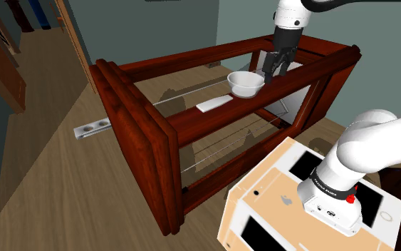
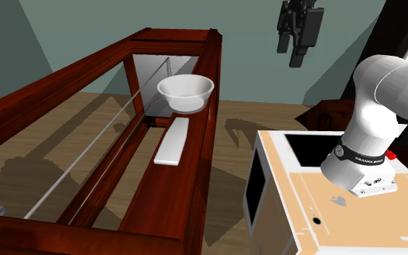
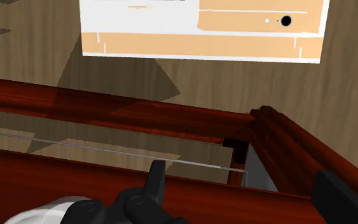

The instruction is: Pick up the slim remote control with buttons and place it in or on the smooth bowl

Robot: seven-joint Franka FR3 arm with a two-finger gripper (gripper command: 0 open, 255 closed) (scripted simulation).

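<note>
A slim white remote (image 1: 214, 103) (image 2: 173, 140) lies flat on the near rail of a dark red wooden table (image 1: 149, 135) (image 2: 57, 80) with a glass top. Just beyond the remote's end stands a smooth white bowl (image 1: 246, 83) (image 2: 185, 93), upright on the same rail. My black gripper (image 1: 280, 63) (image 2: 291, 49) hangs in the air above and slightly past the bowl, well apart from the remote. Its fingers stand wide apart with nothing between them. In the wrist view the gripper (image 3: 247, 191) looks over the table's rail (image 3: 139, 114), with a sliver of the bowl (image 3: 41, 214) beside one finger.
My stand (image 1: 291, 207) (image 2: 304, 188) (image 3: 203, 32), a tan and white box, is close beside the table. A grey strip (image 1: 92, 129) lies on the wood floor past the table's left end. Teal walls close the room behind; a doorway (image 1: 28, 28) opens at the shoulder view's upper left.
</note>
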